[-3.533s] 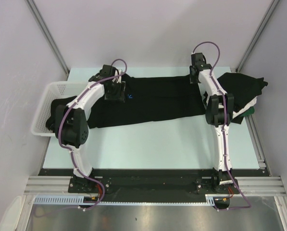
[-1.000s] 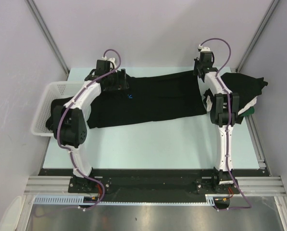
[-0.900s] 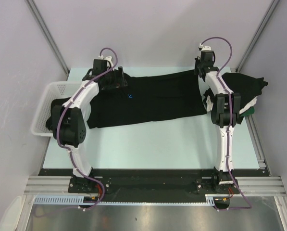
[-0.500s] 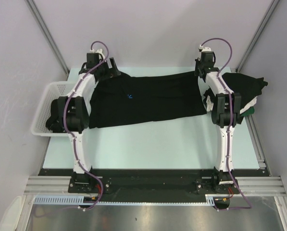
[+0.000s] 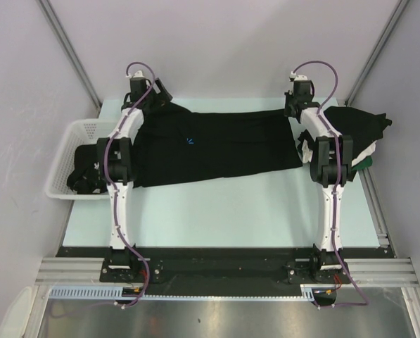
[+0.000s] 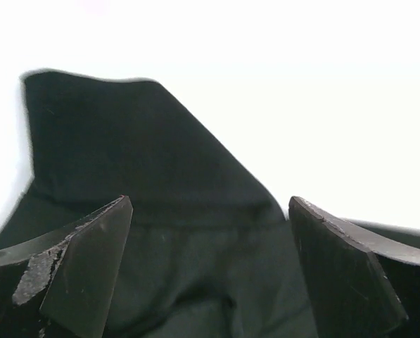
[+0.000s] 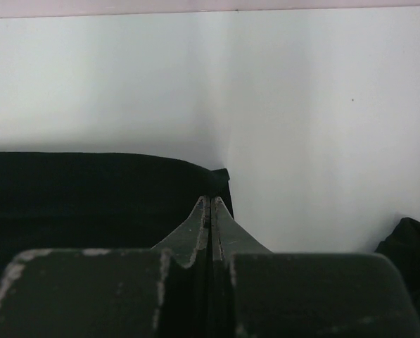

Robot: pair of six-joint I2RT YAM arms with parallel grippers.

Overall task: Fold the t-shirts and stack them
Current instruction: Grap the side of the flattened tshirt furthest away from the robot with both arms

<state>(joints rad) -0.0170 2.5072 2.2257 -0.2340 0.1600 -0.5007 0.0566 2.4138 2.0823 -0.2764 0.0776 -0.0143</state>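
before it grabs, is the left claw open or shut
Open: left claw fingers stand wide apart, black t-shirt visible between them.

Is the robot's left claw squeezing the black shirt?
No, in the wrist view the left gripper has its two fingers spread wide apart over the black shirt, not pinching it.
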